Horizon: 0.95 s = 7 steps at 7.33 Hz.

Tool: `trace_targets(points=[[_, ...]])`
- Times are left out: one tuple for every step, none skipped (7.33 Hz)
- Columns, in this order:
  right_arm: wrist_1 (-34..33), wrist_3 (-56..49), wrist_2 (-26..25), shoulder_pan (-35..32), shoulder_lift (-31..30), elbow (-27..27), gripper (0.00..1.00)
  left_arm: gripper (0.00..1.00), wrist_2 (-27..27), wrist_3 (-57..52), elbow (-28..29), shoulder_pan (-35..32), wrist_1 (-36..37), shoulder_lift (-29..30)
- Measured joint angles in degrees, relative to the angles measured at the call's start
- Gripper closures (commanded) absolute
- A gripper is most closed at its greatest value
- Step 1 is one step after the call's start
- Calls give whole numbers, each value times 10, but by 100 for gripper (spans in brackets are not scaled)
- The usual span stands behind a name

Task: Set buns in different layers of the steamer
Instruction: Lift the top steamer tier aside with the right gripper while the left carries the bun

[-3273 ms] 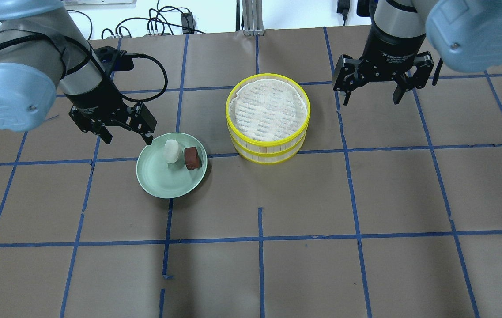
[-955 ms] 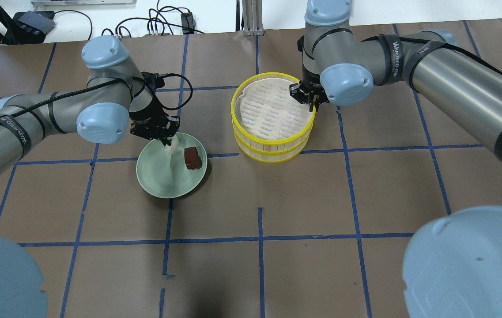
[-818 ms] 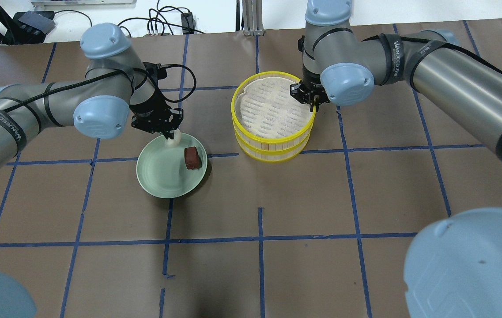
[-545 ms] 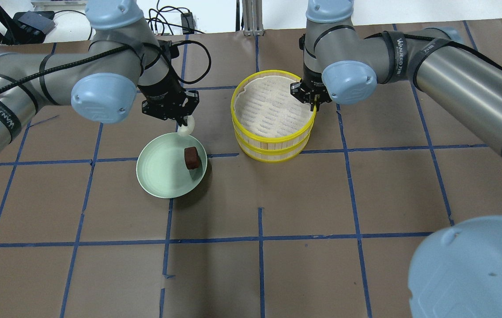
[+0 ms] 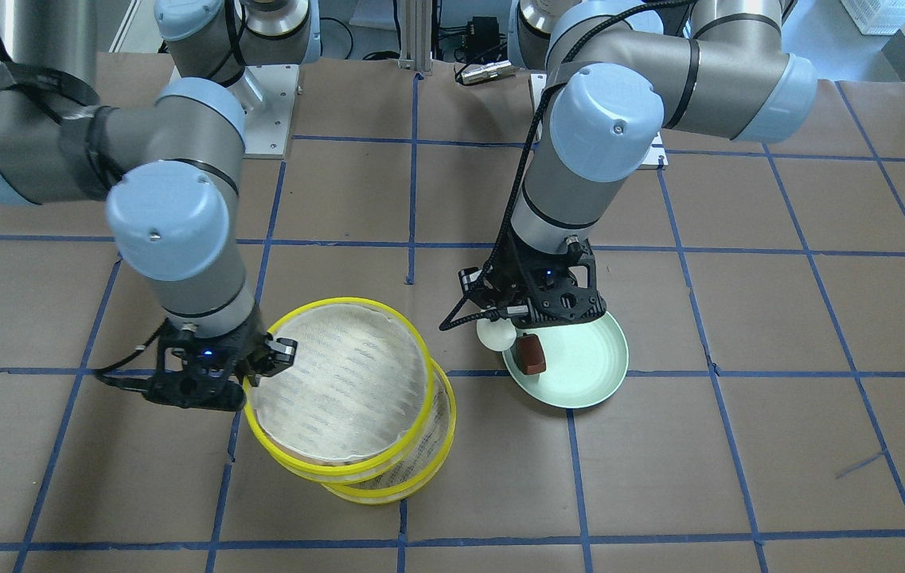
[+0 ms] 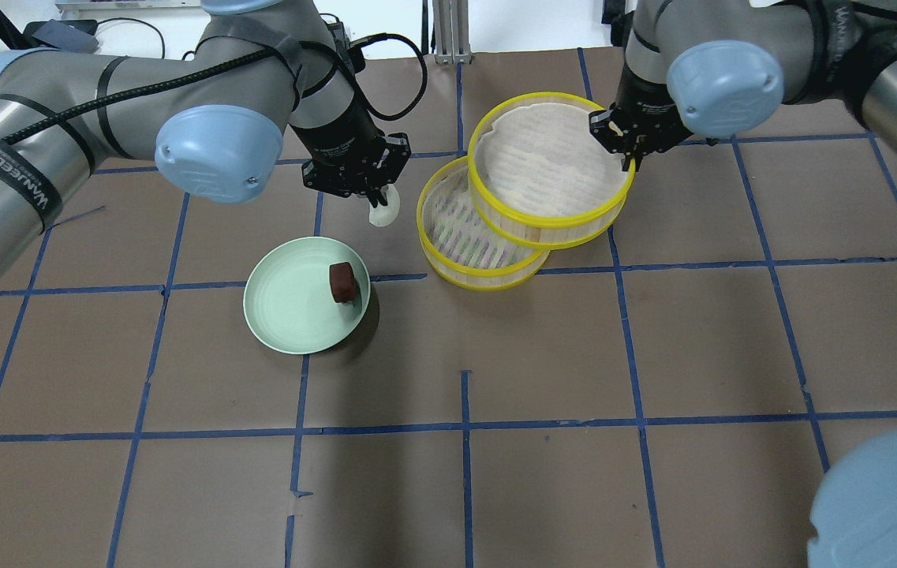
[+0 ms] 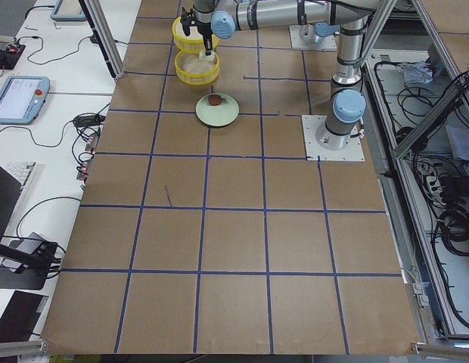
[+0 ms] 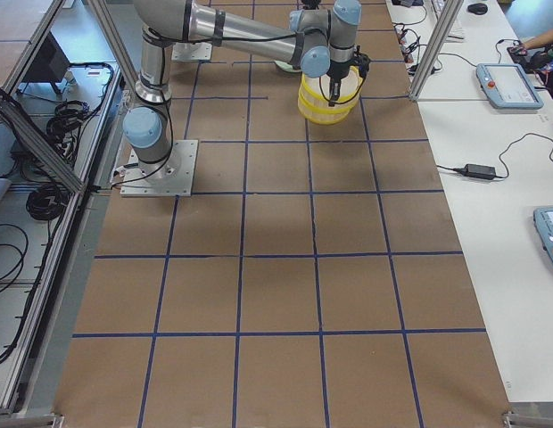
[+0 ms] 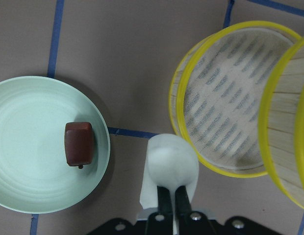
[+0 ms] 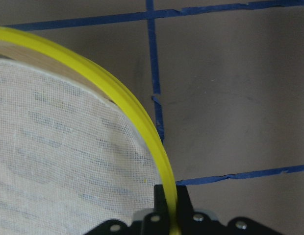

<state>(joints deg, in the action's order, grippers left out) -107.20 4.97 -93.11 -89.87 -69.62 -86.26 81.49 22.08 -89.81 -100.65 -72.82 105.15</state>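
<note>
My left gripper (image 6: 375,201) is shut on the white bun (image 6: 383,214) and holds it in the air between the pale green plate (image 6: 282,312) and the steamer; it also shows in the left wrist view (image 9: 172,164). The reddish-brown bun (image 6: 343,282) lies on the plate's right side. My right gripper (image 6: 628,158) is shut on the yellow rim of the upper steamer tray (image 6: 547,166). It holds that tray raised and shifted right and back, partly over the lower tray (image 6: 456,237). Both liners are bare.
Brown paper with blue tape lines covers the table. Cables and a metal post sit along its far edge. In the front-facing view the lifted tray (image 5: 333,382) overlaps the lower tray (image 5: 388,493), and the plate (image 5: 595,358) lies to their right.
My left gripper has lifted the white bun off the plate and carried it towards the steamer. My right gripper has raised the upper tray and shifted it right, uncovering part of the lower tray.
</note>
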Motion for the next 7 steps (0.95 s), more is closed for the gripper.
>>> trace_targets(points=[[1,-27,-2,20,1,-1,92,99,-10,6,-2,0,12,10],[0,-50,-4,38,3,-3,92,99,-28,26,-3,-4,56,36],[-2,-66,-4,56,9,-6,92,97,-40,55,-2,-16,115,68],[-4,-73,-4,66,14,-9,92,51,-45,77,-1,-33,162,96],[-5,-75,-3,71,17,-12,92,1,-46,89,-3,-46,191,116],[-9,-75,-2,72,19,-16,92,0,-46,92,-5,-52,205,125],[-13,-75,-2,73,20,-20,92,0,-45,91,-7,-54,211,126]])
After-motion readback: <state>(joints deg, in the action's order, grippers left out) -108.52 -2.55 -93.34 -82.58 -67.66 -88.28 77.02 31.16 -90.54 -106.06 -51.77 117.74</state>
